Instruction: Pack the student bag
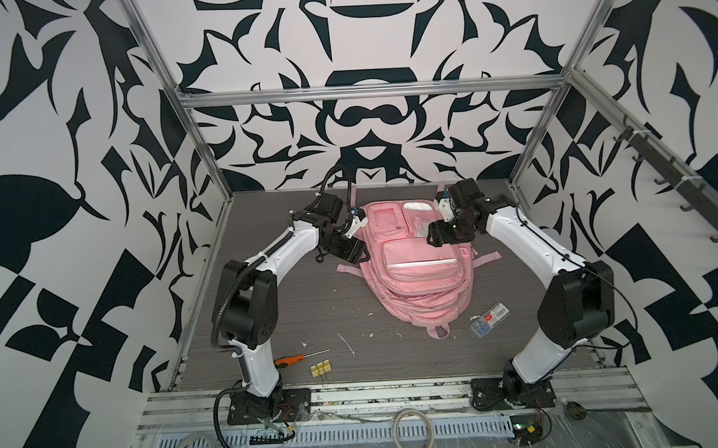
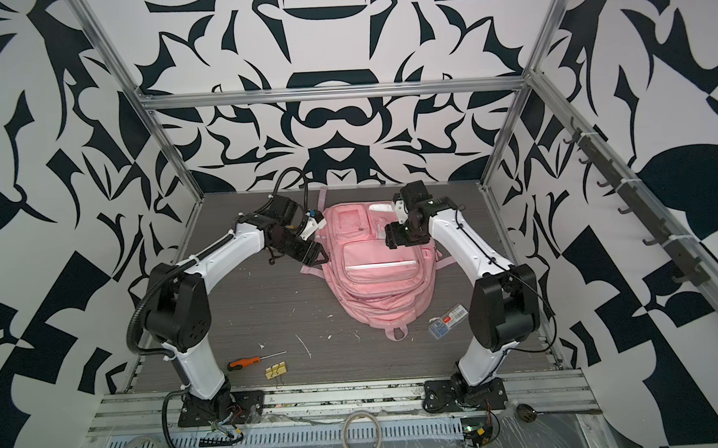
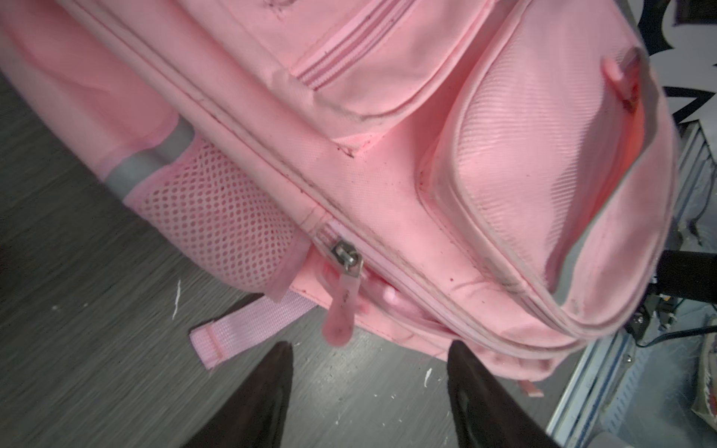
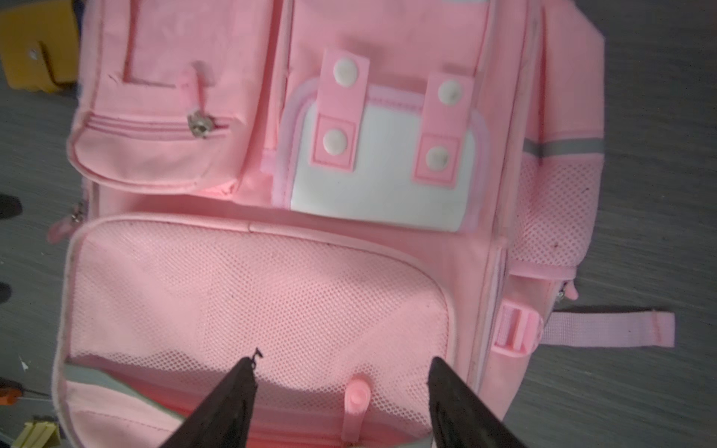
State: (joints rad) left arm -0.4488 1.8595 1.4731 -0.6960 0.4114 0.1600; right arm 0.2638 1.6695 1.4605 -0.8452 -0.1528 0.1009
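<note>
The bag (image 1: 417, 272) lies flat, pockets up, mid-table toward the far side, with its handle end nearest. The left gripper (image 3: 368, 349) sits at the bag's left edge. Its jaws are apart with nothing in them, just short of the main zip pull (image 3: 341, 310). The right gripper (image 4: 341, 360) hovers over the bag's far right part, also spread and empty, with a pocket pull (image 4: 355, 403) showing between its fingers.

Looks to me like the opening step: the main zip seems open, and the screwdriver (image 1: 290, 360), clips (image 1: 321, 368) and small box (image 1: 488, 318) lie out on the near table. Next move probably needs one gripper pinching a tab squarely while the other pins the floppy fabric.
</note>
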